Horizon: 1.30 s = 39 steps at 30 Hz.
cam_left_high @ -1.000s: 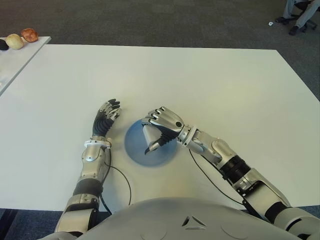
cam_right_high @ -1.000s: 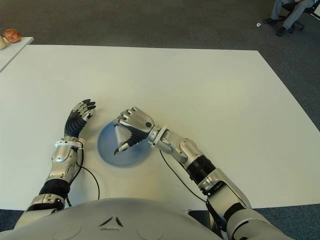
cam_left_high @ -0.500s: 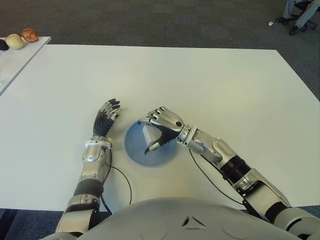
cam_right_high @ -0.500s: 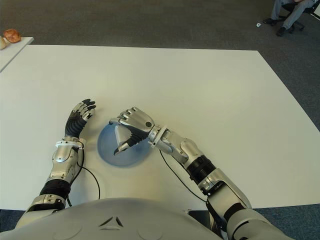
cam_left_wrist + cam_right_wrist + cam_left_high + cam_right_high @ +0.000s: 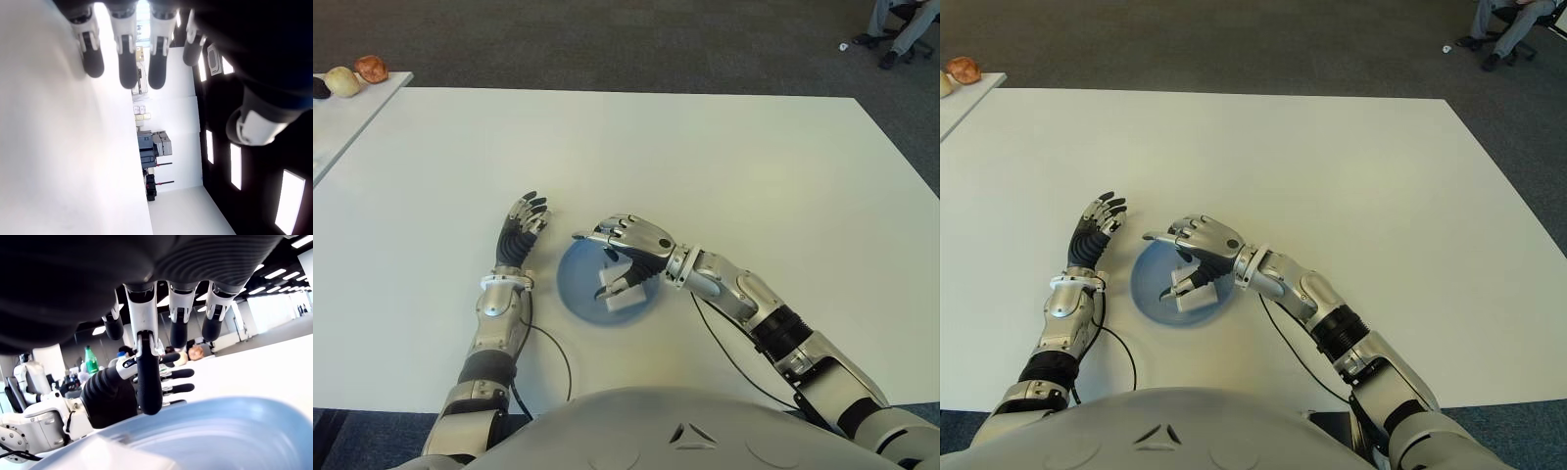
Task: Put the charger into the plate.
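Left eye view: the right hand [image 5: 625, 257] hovers over the blue plate [image 5: 576, 284] with its fingers spread and holding nothing. The white charger [image 5: 625, 297] lies inside the plate, on the part nearest the robot's body, just under the thumb. Whether a fingertip touches it cannot be told from either eye view.

Right wrist view: fingers [image 5: 148, 377] hang extended above the plate [image 5: 234, 431]; a pale corner of the charger [image 5: 122, 455] shows low in the plate, no finger closed on it.

Judgement: the step in hand is release and withdrawal. To do it well:
1. Keep the fingers spread so none hooks the charger.
2. Lift straight up off the plate before moving sideways; a sideways drag risks pushing the charger over the rim or shifting the plate on the table [image 5: 724, 166].
3. Clear the plate's rim, then retreat away from it.

Left hand [image 5: 519, 230] shows beside the plate, on the robot's left of it, fingers extended, idle.
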Tool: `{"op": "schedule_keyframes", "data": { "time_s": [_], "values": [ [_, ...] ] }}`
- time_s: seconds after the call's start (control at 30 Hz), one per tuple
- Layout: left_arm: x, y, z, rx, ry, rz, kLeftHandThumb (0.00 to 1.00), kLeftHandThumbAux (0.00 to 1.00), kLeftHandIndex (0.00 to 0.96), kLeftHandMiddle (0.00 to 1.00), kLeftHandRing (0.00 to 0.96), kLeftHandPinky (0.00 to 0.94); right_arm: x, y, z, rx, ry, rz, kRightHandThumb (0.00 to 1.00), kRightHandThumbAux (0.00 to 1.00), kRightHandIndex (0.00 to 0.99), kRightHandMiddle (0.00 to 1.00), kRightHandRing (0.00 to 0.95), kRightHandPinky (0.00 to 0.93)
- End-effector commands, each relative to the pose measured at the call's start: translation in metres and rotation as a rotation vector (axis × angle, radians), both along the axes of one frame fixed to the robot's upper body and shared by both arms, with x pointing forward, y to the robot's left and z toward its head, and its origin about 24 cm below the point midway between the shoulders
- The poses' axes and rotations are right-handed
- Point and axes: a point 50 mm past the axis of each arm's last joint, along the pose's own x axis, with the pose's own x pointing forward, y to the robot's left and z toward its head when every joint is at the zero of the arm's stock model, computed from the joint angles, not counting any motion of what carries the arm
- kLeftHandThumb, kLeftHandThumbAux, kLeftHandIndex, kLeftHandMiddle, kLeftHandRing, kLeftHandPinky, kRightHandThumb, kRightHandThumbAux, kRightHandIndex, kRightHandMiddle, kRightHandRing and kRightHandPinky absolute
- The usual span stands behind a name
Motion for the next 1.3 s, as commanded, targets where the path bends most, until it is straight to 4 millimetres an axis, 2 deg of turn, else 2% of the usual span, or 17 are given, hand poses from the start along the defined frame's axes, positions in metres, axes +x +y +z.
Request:
{"op": "schedule_keyframes", "data": {
  "time_s": [0.03, 0.2, 0.7, 0.83, 1.03, 1.2, 1.3],
  "values": [
    [-0.042, -0.014, -0.047, -0.055, 0.285, 0.016, 0.000, 0.503, 0.109, 0.206, 0.198, 0.172, -0.001, -0.003, -0.005, -0.008, 0.040, -0.009, 0.209, 0.193, 0.000, 0.000, 0.000, 0.000],
    [-0.042, -0.014, -0.047, -0.054, 0.285, 0.024, 0.000, 0.517, 0.159, 0.232, 0.224, 0.224, 0.000, -0.004, -0.006, -0.025, 0.048, -0.013, 0.189, 0.207, 0.000, 0.000, 0.000, 0.000],
    [-0.038, -0.018, -0.045, -0.072, 0.246, 0.022, 0.000, 0.558, 0.237, 0.291, 0.281, 0.275, 0.010, -0.008, -0.002, -0.058, 0.014, -0.037, 0.151, 0.225, 0.000, 0.000, 0.000, 0.000],
    [-0.038, -0.017, -0.044, -0.075, 0.245, 0.009, 0.000, 0.564, 0.255, 0.299, 0.288, 0.283, 0.022, -0.009, 0.002, -0.057, 0.000, -0.073, 0.143, 0.240, 0.000, 0.000, 0.000, 0.000],
    [-0.038, -0.018, -0.043, -0.073, 0.234, 0.015, 0.000, 0.557, 0.282, 0.302, 0.283, 0.268, 0.050, -0.010, 0.014, -0.018, -0.014, -0.218, 0.106, 0.294, 0.000, 0.000, 0.000, 0.000],
    [-0.037, -0.019, -0.042, -0.089, 0.222, 0.019, 0.000, 0.537, 0.311, 0.296, 0.271, 0.255, 0.081, -0.007, 0.024, 0.114, -0.008, -0.401, 0.073, 0.376, 0.000, 0.000, 0.000, 0.000],
    [-0.037, -0.020, -0.041, -0.094, 0.217, 0.011, 0.000, 0.524, 0.329, 0.298, 0.266, 0.250, 0.090, -0.011, 0.028, 0.198, 0.019, -0.472, 0.063, 0.425, 0.000, 0.000, 0.000, 0.000]
  ]
}}
